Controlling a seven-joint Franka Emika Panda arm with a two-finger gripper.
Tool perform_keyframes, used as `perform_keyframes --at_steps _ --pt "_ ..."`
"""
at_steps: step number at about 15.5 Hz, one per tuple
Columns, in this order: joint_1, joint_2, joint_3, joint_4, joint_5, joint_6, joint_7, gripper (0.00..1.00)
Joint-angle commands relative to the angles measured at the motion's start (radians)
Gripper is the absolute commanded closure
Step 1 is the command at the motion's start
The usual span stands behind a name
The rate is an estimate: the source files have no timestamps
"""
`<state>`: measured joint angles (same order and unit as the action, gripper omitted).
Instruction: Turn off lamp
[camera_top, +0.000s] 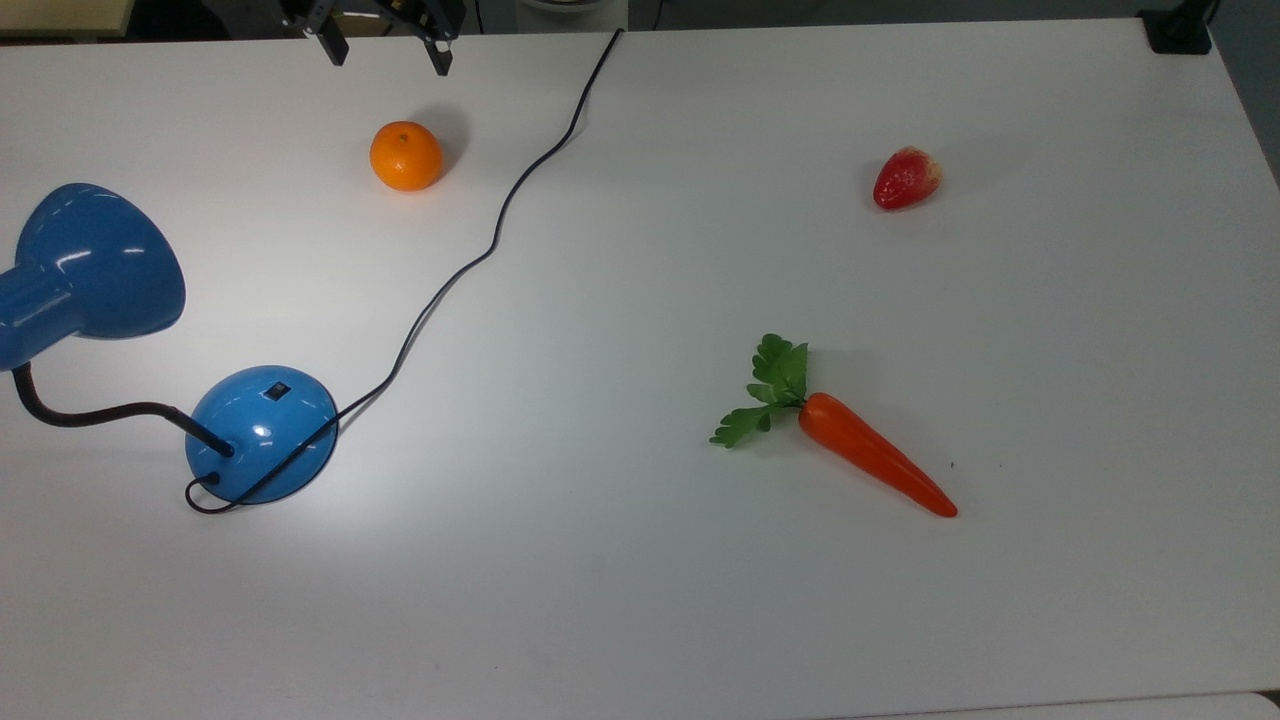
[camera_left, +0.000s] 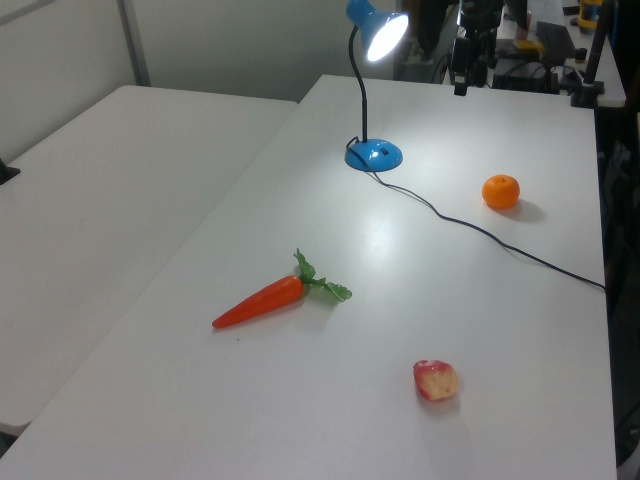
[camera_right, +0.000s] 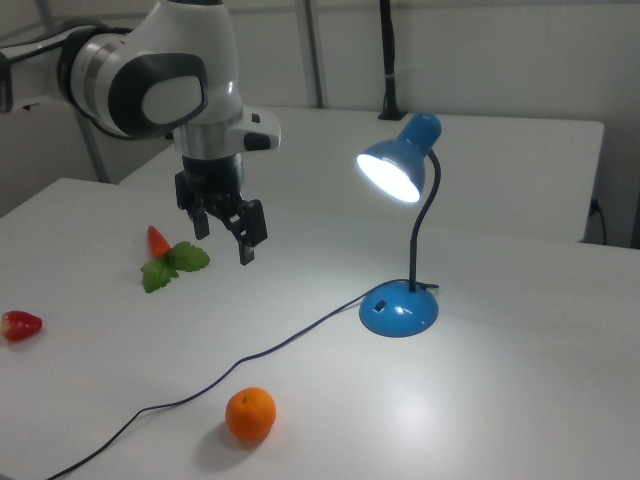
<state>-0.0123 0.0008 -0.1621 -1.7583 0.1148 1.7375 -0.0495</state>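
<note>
The blue lamp is lit, its shade (camera_right: 398, 165) glowing white inside and casting a bright patch on the table. Its round base (camera_top: 262, 432) stands at the top view's left, with a small black switch (camera_top: 276, 391) on the dome. A black gooseneck (camera_top: 90, 412) rises to the shade (camera_top: 95, 262). In the left view the base (camera_left: 374, 154) sits at the far end. My gripper (camera_top: 388, 48) hangs open and empty above the table's far edge in the top view, well away from the base. In the right view the gripper (camera_right: 224, 234) hovers left of the lamp.
The black cord (camera_top: 500, 215) snakes from the base across the table to the far edge. An orange (camera_top: 406, 156) lies below the gripper in the top view. A carrot (camera_top: 868, 452) and a strawberry (camera_top: 906, 178) lie on the top view's right.
</note>
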Motion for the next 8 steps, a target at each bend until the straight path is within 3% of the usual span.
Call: perform_keyframes --at_steps 1,8 --pt "-0.003 -0.012 -0.002 0.000 0.000 -0.022 0.004 0.00" --pt "-0.005 -0.010 -0.002 -0.001 -0.001 -0.027 0.005 0.00"
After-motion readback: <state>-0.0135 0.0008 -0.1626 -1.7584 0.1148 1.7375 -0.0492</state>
